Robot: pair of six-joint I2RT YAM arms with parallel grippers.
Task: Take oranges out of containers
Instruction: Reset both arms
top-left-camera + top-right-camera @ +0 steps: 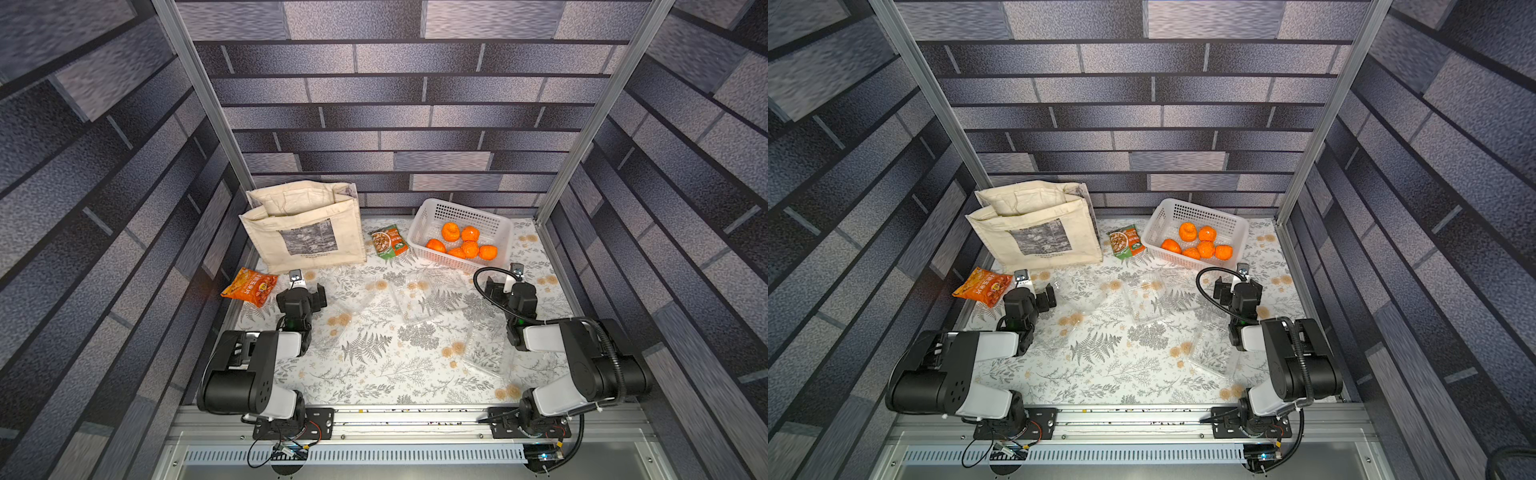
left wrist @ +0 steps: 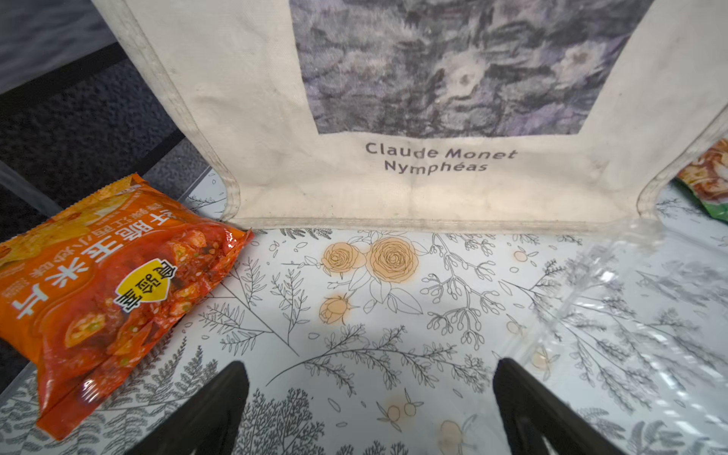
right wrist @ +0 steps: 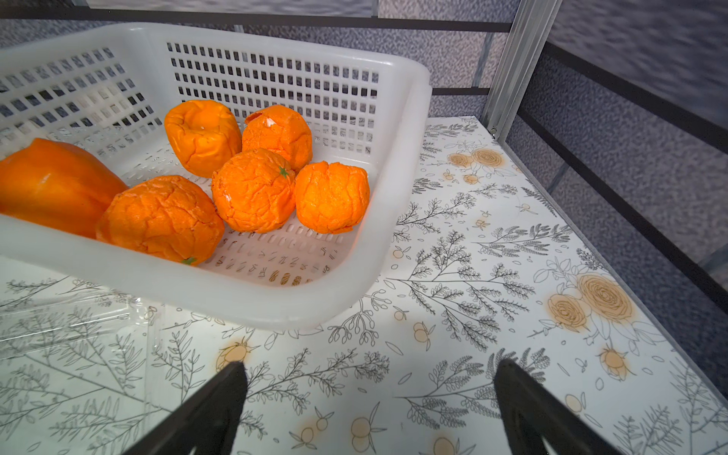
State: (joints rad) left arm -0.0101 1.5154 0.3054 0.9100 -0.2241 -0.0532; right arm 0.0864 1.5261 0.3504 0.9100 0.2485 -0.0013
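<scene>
Several oranges (image 1: 465, 243) (image 1: 1200, 243) lie together in the white perforated basket (image 1: 461, 212); the right wrist view shows their lumpy skins (image 3: 254, 189) close up. Three clear containers lie empty on the floral tabletop: one in the middle (image 1: 428, 297) (image 1: 1146, 299), one at the right front (image 1: 488, 353), one beside the left arm (image 1: 345, 307). My left gripper (image 1: 311, 287) (image 2: 366, 370) is open over bare table, facing the tote bag. My right gripper (image 1: 509, 286) (image 3: 368, 370) is open just in front of the basket, holding nothing.
A beige tote bag (image 1: 303, 237) (image 2: 433, 189) stands at the back left. An orange snack packet (image 1: 249, 286) (image 2: 110, 283) lies at the left edge, a green packet (image 1: 389, 241) between bag and basket. The basket's rim (image 3: 275, 311) overhangs a clear container's edge (image 3: 71, 319).
</scene>
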